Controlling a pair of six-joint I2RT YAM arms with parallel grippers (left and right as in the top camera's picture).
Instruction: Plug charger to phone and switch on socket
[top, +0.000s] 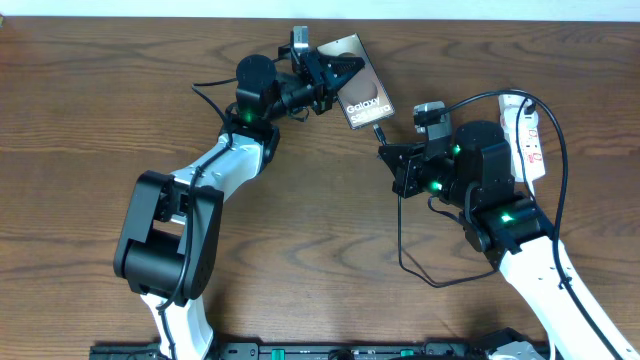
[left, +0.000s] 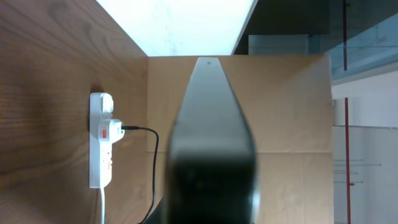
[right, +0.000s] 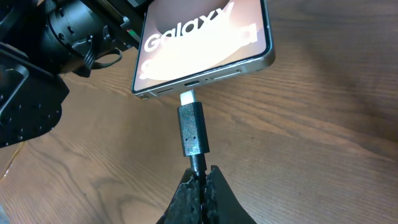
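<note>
**Q:** Which step are you on?

**Me:** Plugging in. My right jaws are closed on the charger (right: 191, 129), pinching the cable right behind its black connector. My left jaws are clamped on the far end of the phone (right: 205, 43), bracing it toward the back of the worktop (top: 80, 120). It is lifted well clear of the surface.

**Q:** How does the phone lie?

**Me:** Face up, with the lettering showing. From overhead its long axis runs on a slant, from the held end at the back left down to the port end, which points toward my right jaws. The connector's long axis lies nearly on that same line, its metal tip (right: 186, 98) aimed at the port slot (right: 191, 83).

**Q:** Is it in?

**Me:** Not seated, I judge. The tip shows bare, just at the slot. I cannot tell whether it touches.

**Q:** What does the next move call for?

**Me:** A slight lining-up, then a straight push along the phone's long axis while my left jaws brace it. If the tip tilts, it would probably skid off the edge.

**Q:** And the socket (top: 530, 135)?

**Me:** It lies off to my right, well apart from the phone, with a plug (left: 111, 130) and black cable in it. I cannot tell whether it is switched on. That comes after.
</note>
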